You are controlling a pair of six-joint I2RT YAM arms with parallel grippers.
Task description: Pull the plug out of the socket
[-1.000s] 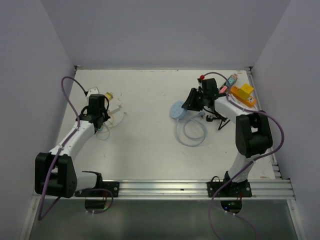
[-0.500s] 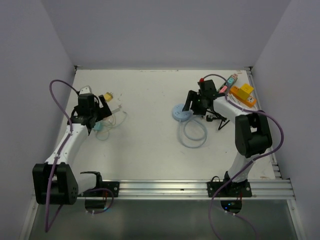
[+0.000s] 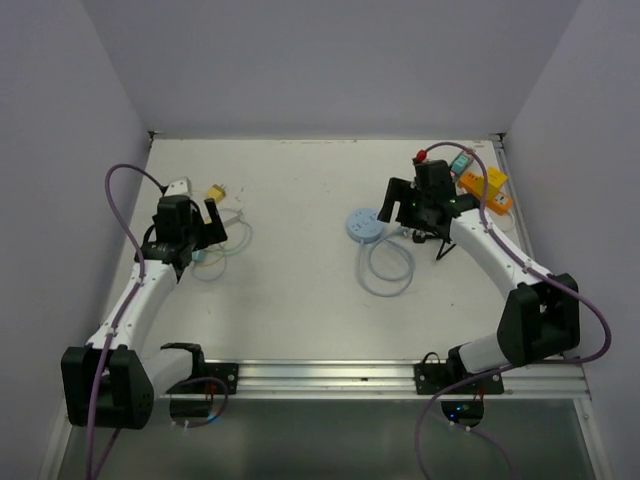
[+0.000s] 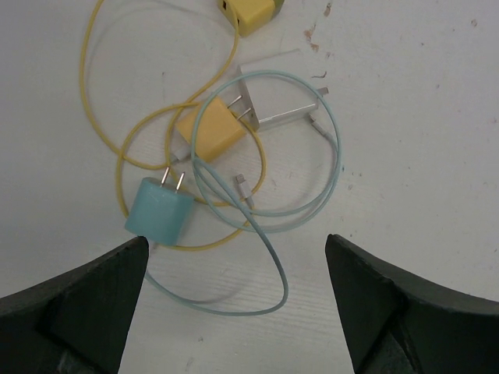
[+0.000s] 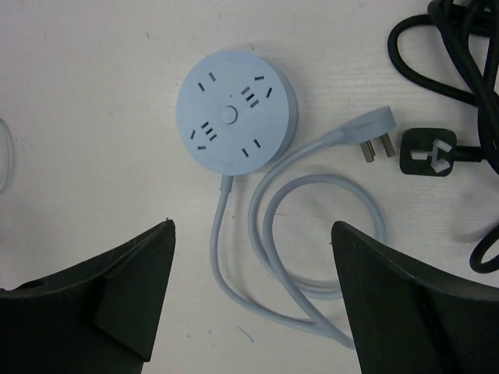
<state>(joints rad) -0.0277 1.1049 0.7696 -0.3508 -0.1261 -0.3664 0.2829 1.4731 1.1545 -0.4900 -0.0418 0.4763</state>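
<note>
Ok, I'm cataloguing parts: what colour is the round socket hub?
Pale blue. The socket hub shows best in the right wrist view.

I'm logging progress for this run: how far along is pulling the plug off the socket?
Done, it seems: the round blue socket has every outlet free, and a teal plug lies loose on the table. In hand: nothing; the left pincer and right pincer both stand open and empty. Left: probably only backing away.
</note>
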